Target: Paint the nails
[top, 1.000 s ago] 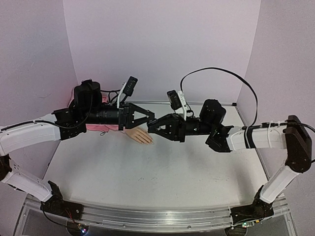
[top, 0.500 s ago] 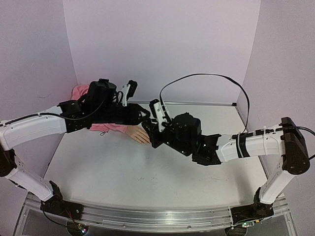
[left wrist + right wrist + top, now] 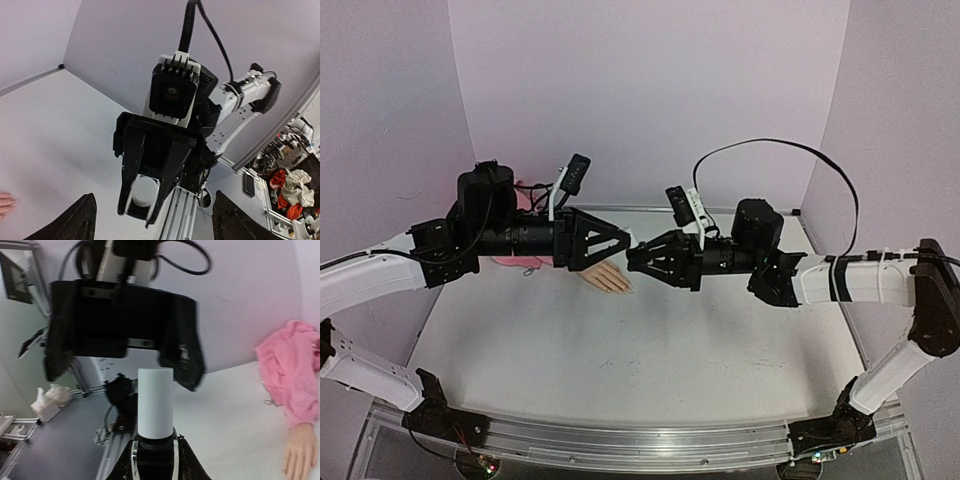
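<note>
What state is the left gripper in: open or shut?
Open: the left gripper has its fingers spread wide apart in its wrist view.

Looks like a robotics lab: white bench (image 3: pixel 620 350) boxed in by lilac panels (image 3: pixel 650 90), aluminium rail (image 3: pixel 640 440) in front, cluttered gear (image 3: pixel 290 182) beyond.

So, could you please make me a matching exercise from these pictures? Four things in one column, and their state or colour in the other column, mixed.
Things:
1. left gripper
2. right gripper
3. mannequin hand
4. sleeve

States or colours:
A. pink
B. open, holding nothing
C. beige, lying on the table
D. shut on a white cylinder

Pairs: 1-B, 2-D, 3-C, 4-A.
</note>
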Robot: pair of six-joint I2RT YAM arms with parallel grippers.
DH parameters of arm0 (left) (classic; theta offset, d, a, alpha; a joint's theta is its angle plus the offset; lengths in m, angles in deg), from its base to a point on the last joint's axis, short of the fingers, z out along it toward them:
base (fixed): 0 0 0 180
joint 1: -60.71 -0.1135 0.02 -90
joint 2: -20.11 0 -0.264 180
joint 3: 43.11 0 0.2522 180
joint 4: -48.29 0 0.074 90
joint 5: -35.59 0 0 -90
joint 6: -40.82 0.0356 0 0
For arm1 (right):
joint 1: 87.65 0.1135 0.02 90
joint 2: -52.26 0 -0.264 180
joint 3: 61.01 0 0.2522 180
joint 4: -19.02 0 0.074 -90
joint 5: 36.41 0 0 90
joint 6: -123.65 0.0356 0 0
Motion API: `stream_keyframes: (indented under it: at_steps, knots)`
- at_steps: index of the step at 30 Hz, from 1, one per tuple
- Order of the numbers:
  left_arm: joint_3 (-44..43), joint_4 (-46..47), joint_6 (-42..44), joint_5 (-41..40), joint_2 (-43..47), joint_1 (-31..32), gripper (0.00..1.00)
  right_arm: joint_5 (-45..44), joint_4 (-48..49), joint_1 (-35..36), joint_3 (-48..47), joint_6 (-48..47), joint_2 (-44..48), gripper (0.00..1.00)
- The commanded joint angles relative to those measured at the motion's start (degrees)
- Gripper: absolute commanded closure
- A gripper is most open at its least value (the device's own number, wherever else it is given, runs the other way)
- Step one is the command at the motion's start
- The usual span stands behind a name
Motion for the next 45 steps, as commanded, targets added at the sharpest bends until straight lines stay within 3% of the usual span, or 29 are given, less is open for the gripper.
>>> stream_keyframes:
  at_steps: [1, 7, 15, 20, 23, 26, 30, 32, 34, 35, 36, 37, 39, 42, 44, 45]
  knots:
    - [-1.82, 7.83, 1.54, 12.29, -1.25, 0.01, 0.22, 18.27, 13.25, 0.58, -1.77, 9.35, 2.05, 1.00]
    - [-3.59, 10.61, 0.04, 18.21, -3.39, 0.17, 0.45, 18.77, 16.21, 0.62, -2.26, 11.71, 0.55, 1.00]
    - [-4.18, 10.90, -0.19, 18.67, -4.30, 0.78, 0.56, 18.45, 16.67, 0.55, -2.47, 12.80, -1.01, 1.00]
    - [-4.73, 10.99, -0.08, 18.56, -4.48, 0.88, 0.57, 19.14, 16.71, 0.61, -2.70, 13.06, -1.92, 1.00]
    - [-4.97, 10.95, -0.32, 18.65, -5.08, 0.88, 0.64, 18.38, 16.69, 0.64, -2.64, 12.88, -1.93, 1.00]
    - [-4.84, 10.90, -0.54, 18.34, -5.72, 0.88, 0.74, 17.22, 16.61, 0.62, -2.61, 12.46, -1.84, 1.00]
    - [-4.68, 10.67, -1.20, 16.36, -6.48, 0.88, 0.96, 12.42, 16.07, 0.59, -1.82, 11.37, -1.22, 1.00]
    - [-4.62, 10.06, -1.16, 14.01, -6.48, 0.88, 1.00, 5.28, 11.38, 0.56, -1.36, 7.96, 0.22, 1.00]
    - [-4.20, 7.97, -0.99, 7.76, -6.01, 0.89, 1.00, -14.41, 1.67, 1.53, -1.17, 2.59, 2.74, 1.00]
    - [-4.08, 6.14, -1.03, 2.24, -5.66, 1.07, 1.00, -33.69, -4.91, 4.64, -1.87, -0.49, 4.08, 1.00]
    - [-4.05, 3.58, -1.46, -4.39, -5.47, 1.32, 1.00, -60.08, -8.64, 9.27, -2.74, -2.76, 4.30, 1.00]
    - [-4.31, -0.44, -2.99, -12.76, -5.62, 1.48, 1.00, -79.08, -8.87, 12.48, -3.02, -5.15, 3.59, 1.00]
    - [-5.68, -5.18, -5.96, -19.50, -6.88, 1.50, 1.00, -98.95, -2.78, 15.44, -2.84, -12.13, 1.06, 1.00]
    - [-8.23, -6.66, -6.86, -19.00, -8.96, 1.50, 1.00, -98.73, -0.49, 16.04, -5.33, -18.23, -2.38, 1.00]
    - [-8.87, -6.61, -6.62, -17.10, -9.04, 1.44, 0.99, -84.63, -0.34, 15.71, -4.81, -19.12, -1.90, 1.00]
    - [-8.84, -6.51, -6.21, -16.47, -8.58, 1.42, 0.91, -77.27, -0.10, 15.47, -4.09, -19.91, -1.24, 1.00]
